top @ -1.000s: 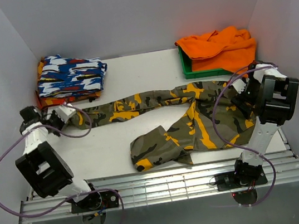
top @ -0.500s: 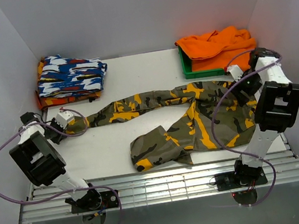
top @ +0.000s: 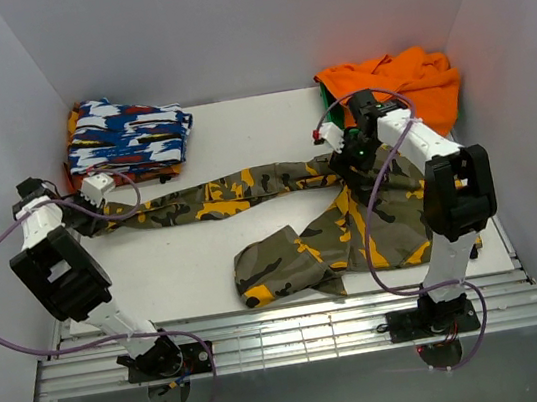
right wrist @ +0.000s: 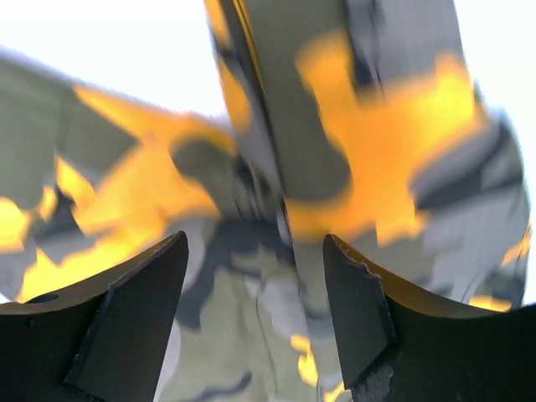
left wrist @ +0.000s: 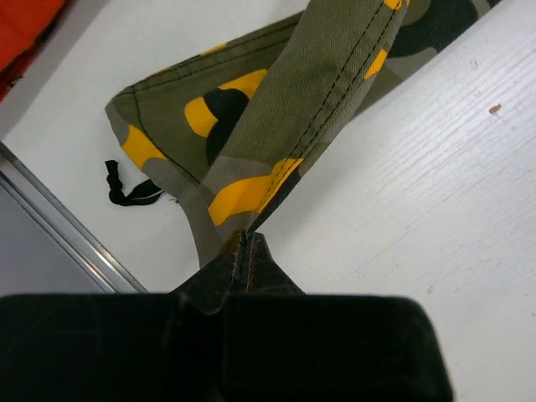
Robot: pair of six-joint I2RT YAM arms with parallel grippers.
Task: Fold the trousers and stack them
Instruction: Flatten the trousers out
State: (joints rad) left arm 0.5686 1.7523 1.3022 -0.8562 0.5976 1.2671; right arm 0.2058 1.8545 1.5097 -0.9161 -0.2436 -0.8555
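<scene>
Here, the long camouflage-print cloth trousers (top: 292, 220), olive-grey with black and orange-yellow blotches, lie spread over the white tabletop (top: 257, 122). One leg runs out flat to the left across the middle. The other leg is doubled back in a rumpled heap toward the near edge. The waist end lies on the right side.

The left claw (top: 97, 206) is at the far left end of the stretched leg. In the left wrist view its fingers are pressed together on the hem of that leg (left wrist: 244, 243), and the cloth rises from the pinch in a raised fold, lifted off the tabletop there. A short black cord (left wrist: 130, 191) lies on the tabletop just beside the hem.

The right claw (top: 352, 151) is over the trousers where the two legs meet, near the far right. In the right wrist view its two dark fingers (right wrist: 134, 318) stand apart with nothing gripped. The camouflage cloth fills the gap behind them, blurred, so I cannot tell whether the tips touch it.

A folded blue-white-red patterned garment (top: 127, 133) sits at the far left corner, just beyond the left claw. A plain orange cloth (top: 402, 80) is heaped at the far right corner, behind the right arm.
</scene>
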